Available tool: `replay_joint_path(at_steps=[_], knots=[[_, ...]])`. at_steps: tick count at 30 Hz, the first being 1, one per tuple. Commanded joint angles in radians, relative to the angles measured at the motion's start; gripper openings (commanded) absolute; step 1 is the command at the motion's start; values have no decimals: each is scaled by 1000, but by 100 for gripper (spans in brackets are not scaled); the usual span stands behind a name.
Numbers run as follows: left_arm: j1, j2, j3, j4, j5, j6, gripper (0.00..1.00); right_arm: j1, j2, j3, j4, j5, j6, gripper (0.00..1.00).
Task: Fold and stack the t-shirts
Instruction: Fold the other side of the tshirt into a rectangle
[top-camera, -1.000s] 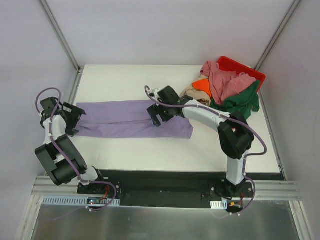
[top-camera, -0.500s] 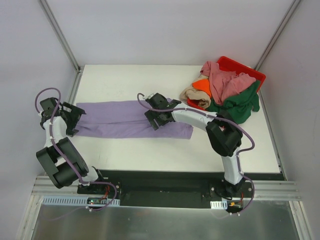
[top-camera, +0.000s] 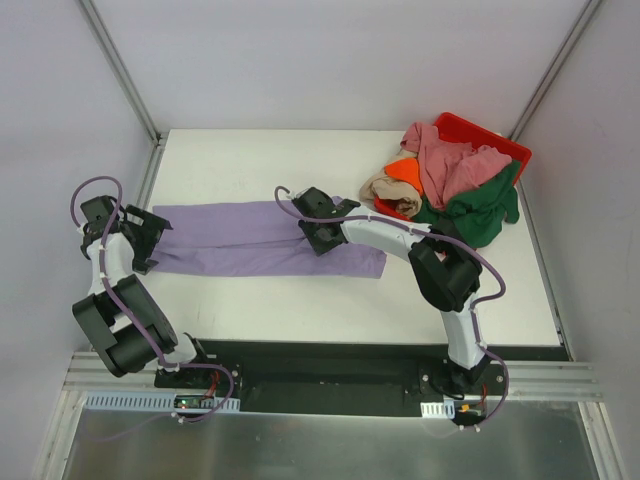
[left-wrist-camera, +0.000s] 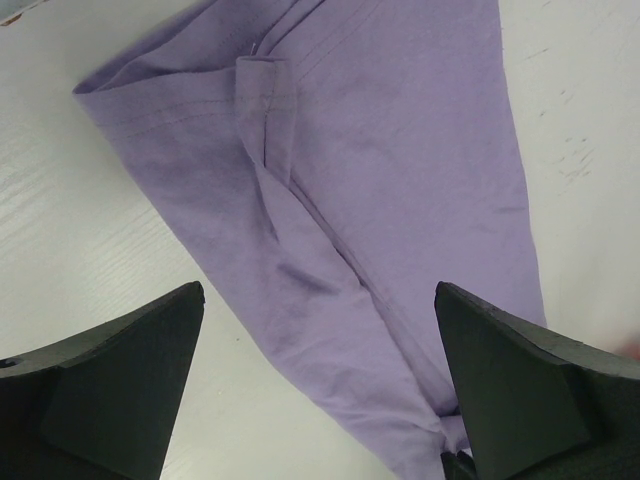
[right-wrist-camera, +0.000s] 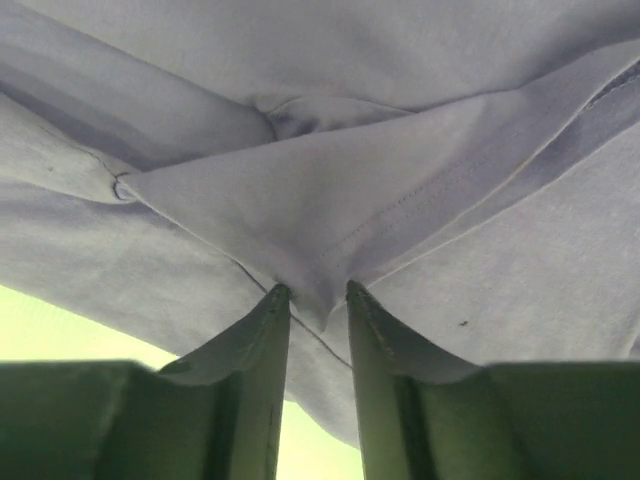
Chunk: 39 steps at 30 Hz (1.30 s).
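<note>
Right tool lowered, pinching lavender t-shirt fold; left tool open above it.

On my right gripper, matt dark plastic fingers; between them soft, matt lavender t-shirt cloth, hem finely stitched; white table smooth, faintly scuffed

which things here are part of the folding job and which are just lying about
Job: lavender shirt, pinched by the right hand; pink shirt; green shirt; orange shirt; beige shirt.
Lying about: red bin.
</note>
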Motion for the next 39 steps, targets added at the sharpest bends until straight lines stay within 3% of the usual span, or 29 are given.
replay_joint_path(at_steps=[1,4,5,6,11,27,39], knots=[[-2,-29,-17,-3,11,11,99,6,0,47,-9,13,34,20],[-2,-28,-16,-3,7,11,99,6,-4,47,-9,22,40,14],[-2,-31,-14,-3,8,9,99,6,-4,47,-11,30,45,2],[-4,-28,-14,-3,8,9,99,6,-9,44,-11,30,45,0],[-4,-28,-14,-1,4,9,99,6,-17,48,20,9,-9,1],[-4,-20,-13,-3,-6,15,99,6,161,286,4,68,-517,1],[-2,-22,-22,-1,-32,6,99,7,247,373,92,47,-610,0]])
